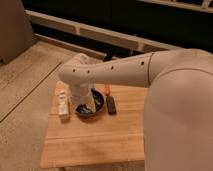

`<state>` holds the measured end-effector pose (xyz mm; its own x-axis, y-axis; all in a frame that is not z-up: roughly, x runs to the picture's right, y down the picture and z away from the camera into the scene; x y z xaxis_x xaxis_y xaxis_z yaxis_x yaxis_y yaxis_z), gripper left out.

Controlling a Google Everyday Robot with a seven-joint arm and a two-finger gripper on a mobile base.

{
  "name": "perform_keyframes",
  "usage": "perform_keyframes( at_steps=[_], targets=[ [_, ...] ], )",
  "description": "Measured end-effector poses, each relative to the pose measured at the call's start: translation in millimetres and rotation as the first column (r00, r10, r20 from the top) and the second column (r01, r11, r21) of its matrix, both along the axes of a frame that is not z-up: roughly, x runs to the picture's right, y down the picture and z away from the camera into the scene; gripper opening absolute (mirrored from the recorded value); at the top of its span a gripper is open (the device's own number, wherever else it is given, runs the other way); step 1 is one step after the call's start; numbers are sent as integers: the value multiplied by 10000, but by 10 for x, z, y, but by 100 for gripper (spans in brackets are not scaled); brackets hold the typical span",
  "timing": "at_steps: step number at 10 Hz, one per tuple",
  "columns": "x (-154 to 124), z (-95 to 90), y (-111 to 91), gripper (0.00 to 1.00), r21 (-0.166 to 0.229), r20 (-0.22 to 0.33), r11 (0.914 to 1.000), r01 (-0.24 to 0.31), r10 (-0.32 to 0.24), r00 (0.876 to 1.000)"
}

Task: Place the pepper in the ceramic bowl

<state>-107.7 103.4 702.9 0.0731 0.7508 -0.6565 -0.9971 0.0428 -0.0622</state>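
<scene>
Arm reached in from the right, across the tabletop's back half, w/ the wrist bent down so the tool hung right over the bowl, its tip well above the rim. Prob. held that way to get a straight drop into the dish rather than a sideways toss. Tool was part open, but couldn't tell whether it was gripping anything; the wrist housing hid that end.

Pepper: small red-orange sliver showing just under the arm, by the bowl's back-right rim, near the block. Looked apart from the tool, to its right. Whether it lay on the wood, leaned on the rim or was partly inside the bowl, couldn't tell; the arm covered its upper end. So I'd judge the task as not clearly done.

Block lay just beside the bowl on the right, lengthwise front to back. A cream item stood just left of the bowl. All three sat bunched near the back edge, w/in easy reach of the arm, front half of the wood bare.

Tabletop: pale wood planks, flat, grain running left-right, looked dry and non-slip, so the bowl shouldn't skid much if nudged. Floor around it was speckled grey, concrete-like. Behind, dark background w/ pale horizontal rails running diagonally across.
</scene>
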Motion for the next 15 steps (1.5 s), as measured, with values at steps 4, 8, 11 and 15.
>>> perform_keyframes(
  at_steps=[4, 8, 11, 15],
  targets=[
    [0, 0, -2, 65, 7, 1, 10000, 4, -4, 10000],
    [-152, 157, -442, 65, 1108, 676, 9936, -217, 143, 9976],
    [-162, 186, -948, 65, 2572, 1775, 9653, -457, -7, 9841],
    [-204, 174, -989, 65, 2722, 1950, 9612, -441, -102, 9808]
  ],
)
